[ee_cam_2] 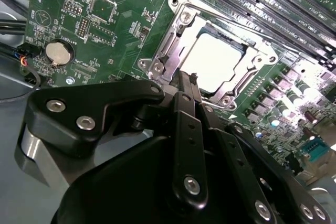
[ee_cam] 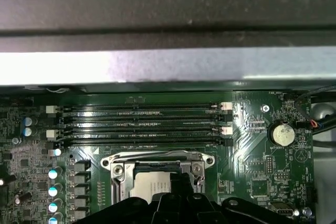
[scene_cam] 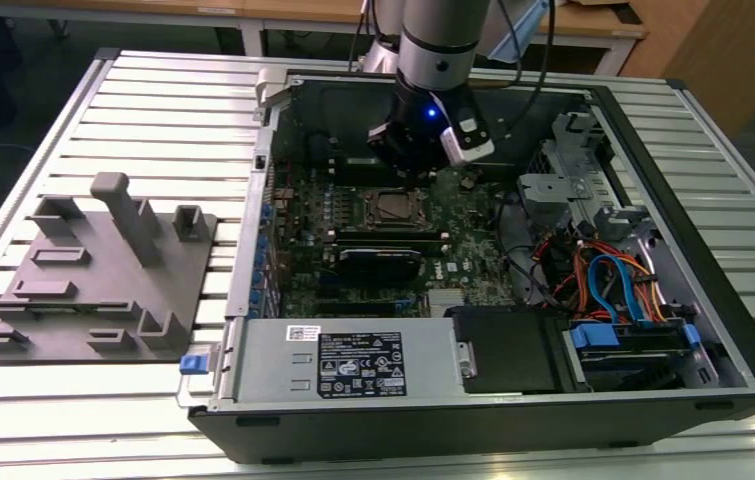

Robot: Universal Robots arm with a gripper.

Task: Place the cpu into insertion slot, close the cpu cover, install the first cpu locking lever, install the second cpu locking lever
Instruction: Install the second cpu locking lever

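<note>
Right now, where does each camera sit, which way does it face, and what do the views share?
Exterior view: off the arm, above the open computer case, looking down; arm and gripper show.
Second wrist view: on the arm, looking along the gripper at the cpu under the cpu cover.
First wrist view: on the arm, facing the memory slots.
All three share the cpu cover.

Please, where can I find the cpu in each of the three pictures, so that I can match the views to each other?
Exterior view: the cpu sits in the middle of the green board inside the open case, just below the gripper.
Second wrist view: the cpu is a pale square framed by the cpu cover, beyond the fingertips.
First wrist view: the cpu lies under the long memory slots.
Shared landmark: the coin battery.
</note>
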